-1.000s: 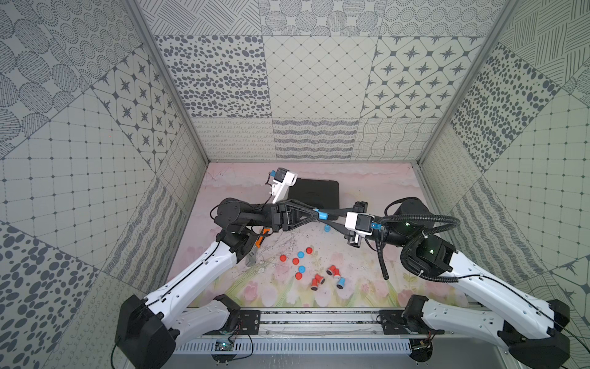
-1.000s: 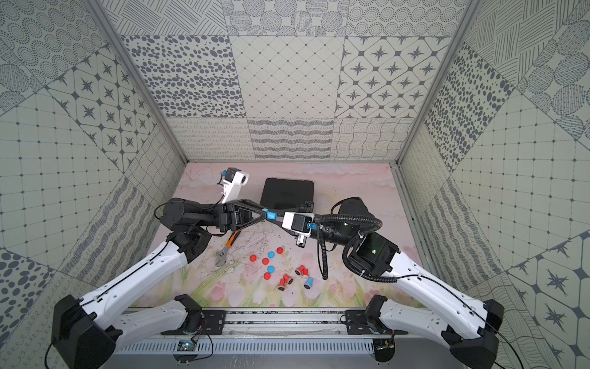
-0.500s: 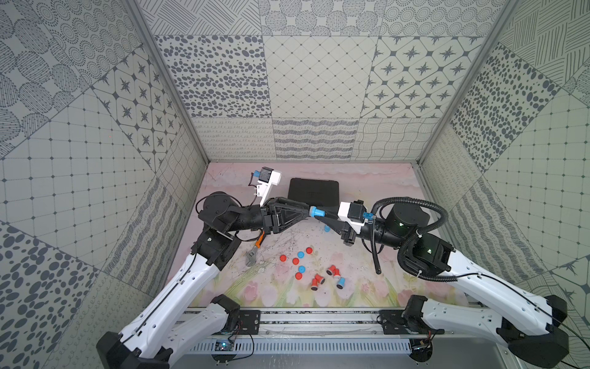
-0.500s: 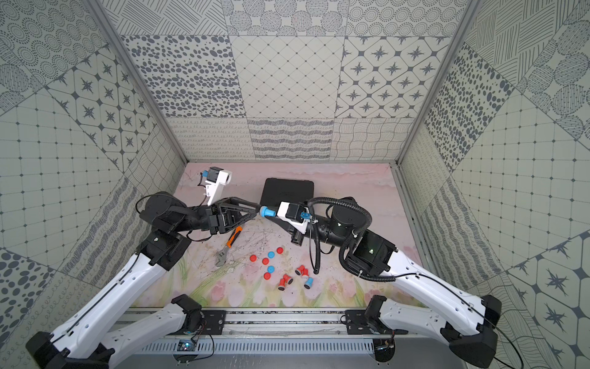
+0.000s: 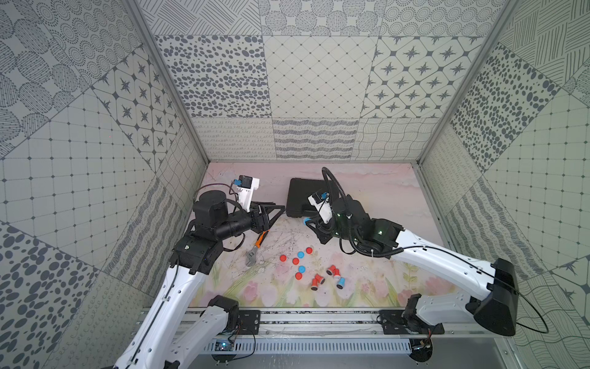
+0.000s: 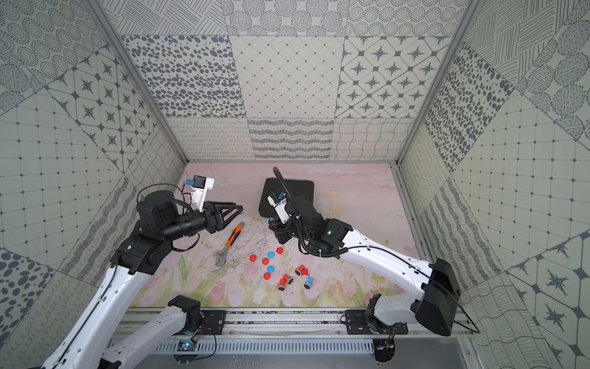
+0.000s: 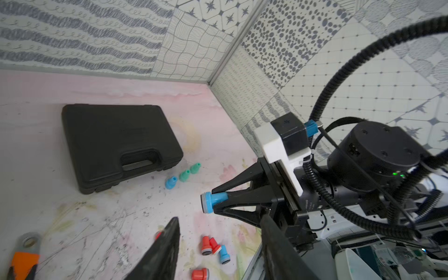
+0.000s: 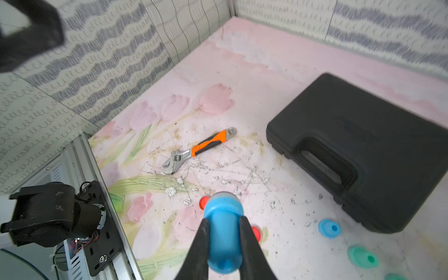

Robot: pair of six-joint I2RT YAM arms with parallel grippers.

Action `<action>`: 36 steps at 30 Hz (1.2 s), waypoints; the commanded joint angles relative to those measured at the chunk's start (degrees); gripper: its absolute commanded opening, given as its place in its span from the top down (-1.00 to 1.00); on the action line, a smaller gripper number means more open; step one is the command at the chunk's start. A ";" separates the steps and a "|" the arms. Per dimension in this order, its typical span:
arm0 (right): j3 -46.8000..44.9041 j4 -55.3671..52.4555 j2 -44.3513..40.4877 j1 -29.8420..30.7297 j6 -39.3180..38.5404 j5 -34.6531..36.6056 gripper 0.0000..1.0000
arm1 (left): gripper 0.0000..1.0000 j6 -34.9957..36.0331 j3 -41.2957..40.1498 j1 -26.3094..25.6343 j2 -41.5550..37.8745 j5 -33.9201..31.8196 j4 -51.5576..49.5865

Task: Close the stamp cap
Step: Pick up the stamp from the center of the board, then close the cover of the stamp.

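A blue stamp [image 7: 213, 201] is held above the table, and my right gripper [image 7: 214, 201] is shut on its narrow body. No cap sits on its wide end [image 7: 205, 203]. The right wrist view shows the stamp [image 8: 224, 232] pinched between both black fingers [image 8: 201, 244]. Both top views have it in front of the black case, at the right gripper [image 5: 308, 221] [image 6: 272, 221]. My left gripper [image 5: 277, 214] [image 6: 234, 214] is a short way left of the stamp, apart from it. Its jaws are open and empty [image 7: 219, 218].
A black case [image 5: 303, 198] lies at the back. An orange-handled wrench [image 5: 257, 246] lies below the left gripper. Loose red and blue caps [image 5: 300, 265] and several red and blue stamps [image 5: 332, 278] are scattered in front. Blue [image 7: 171, 182] and green stamps [image 7: 184, 175] stand beside the case.
My left gripper has opened, let go at the stamp's wide end and drawn back to the left. The right gripper, still shut on the stamp, has come down and turned.
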 commanded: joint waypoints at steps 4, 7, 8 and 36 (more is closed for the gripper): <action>1.39 -6.43 9.03 0.09 15.78 -7.21 1.00 | -0.08 13.62 -4.14 2.62 0.46 -12.61 -8.99; 1.57 -7.25 13.16 0.36 18.23 -14.10 1.00 | -0.08 14.46 -5.93 2.72 0.92 -14.91 -8.32; 1.45 -7.16 14.34 0.74 18.99 -15.71 1.00 | -0.08 14.59 -6.57 2.72 1.04 -15.39 -7.95; 3.95 -9.25 27.37 4.94 23.51 -11.82 1.00 | -0.11 14.41 -10.63 2.87 0.92 -16.92 -6.25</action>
